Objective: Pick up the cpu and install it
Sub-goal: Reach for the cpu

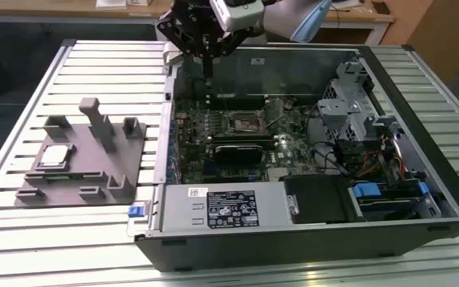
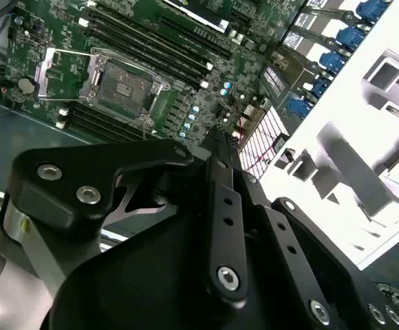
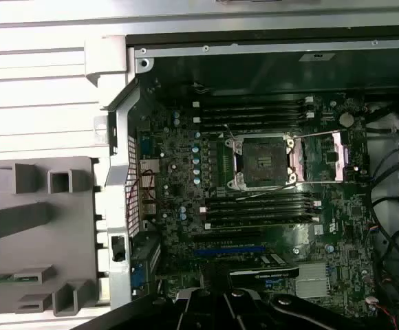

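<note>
While the gripper (image 1: 207, 69) hangs above the far rim of the open computer case (image 1: 293, 248), at about eleven o'clock from the socket (image 1: 245, 122) in the exterior view, its two fingers are pressed together with nothing between them. In the second wrist view the gripper (image 2: 218, 137) shows as one dark bar flanked by its black linkage arms.

The cpu (image 1: 54, 156) lies flat, silvery top up, in a shallow pocket of the grey plastic block (image 1: 78, 182). That block rests on the slatted metal table (image 1: 94, 66) just beside the case, at nine o'clock from it in the exterior view. The cpu is well apart from the gripper, at roughly eight o'clock from it. Several upright posts rise from the block between twelve and two o'clock of the cpu.

Inside the case the green motherboard (image 1: 297, 149) lies flat on the bottom. In both wrist views the socket (image 2: 124, 86) (image 3: 263, 161) is open, its dark square bed uncovered, with the metal hold-down frame (image 3: 340, 155) swung up and off to one side. Black memory slots (image 3: 254, 113) run along both long sides of the socket.

In the exterior view a black card (image 1: 245, 154) sits at six o'clock from the socket, and nearer the front wall lies a grey metal box with a white label (image 1: 225, 206). A metal drive cage (image 1: 349, 95) stands at three o'clock from the socket, with blue clips (image 1: 369, 191) at about four o'clock.
</note>
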`<state>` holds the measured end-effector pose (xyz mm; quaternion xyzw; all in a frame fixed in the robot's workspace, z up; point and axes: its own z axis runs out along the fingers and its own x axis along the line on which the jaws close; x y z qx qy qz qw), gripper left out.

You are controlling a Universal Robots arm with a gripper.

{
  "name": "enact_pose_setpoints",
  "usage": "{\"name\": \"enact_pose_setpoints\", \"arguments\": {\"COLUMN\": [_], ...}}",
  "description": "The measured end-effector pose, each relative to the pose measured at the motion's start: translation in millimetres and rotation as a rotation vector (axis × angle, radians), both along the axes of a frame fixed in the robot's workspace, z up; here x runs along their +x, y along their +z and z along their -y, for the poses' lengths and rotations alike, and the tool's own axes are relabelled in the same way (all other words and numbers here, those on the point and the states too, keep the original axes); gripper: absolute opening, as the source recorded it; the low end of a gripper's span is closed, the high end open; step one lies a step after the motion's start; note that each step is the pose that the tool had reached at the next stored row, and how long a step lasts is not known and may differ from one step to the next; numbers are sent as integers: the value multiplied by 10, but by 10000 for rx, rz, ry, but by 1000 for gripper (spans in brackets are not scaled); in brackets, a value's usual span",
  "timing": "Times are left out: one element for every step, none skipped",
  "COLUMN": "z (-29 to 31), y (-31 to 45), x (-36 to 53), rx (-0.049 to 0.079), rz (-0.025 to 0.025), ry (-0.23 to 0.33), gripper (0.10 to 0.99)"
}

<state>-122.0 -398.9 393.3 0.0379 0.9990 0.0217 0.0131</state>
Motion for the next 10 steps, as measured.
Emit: {"name": "enact_pose_setpoints", "arguments": {"z": [0, 0, 0, 0, 0, 0, 0, 0, 0, 0], "y": [0, 0, 0, 1, 1, 0, 0, 0, 0, -1], "x": [0, 0, -1, -4, -7, -12, -17, -24, -30, -37], "rx": [0, 0, -1, -1, -2, 0, 0, 0, 0, 0], "rz": [0, 0, 0, 0, -1, 0, 0, 0, 0, 1], "ry": [0, 0, 0, -1, -1, -1, 0, 0, 0, 0], "gripper": [106, 106, 106, 106, 106, 106, 106, 106, 106, 106]}}
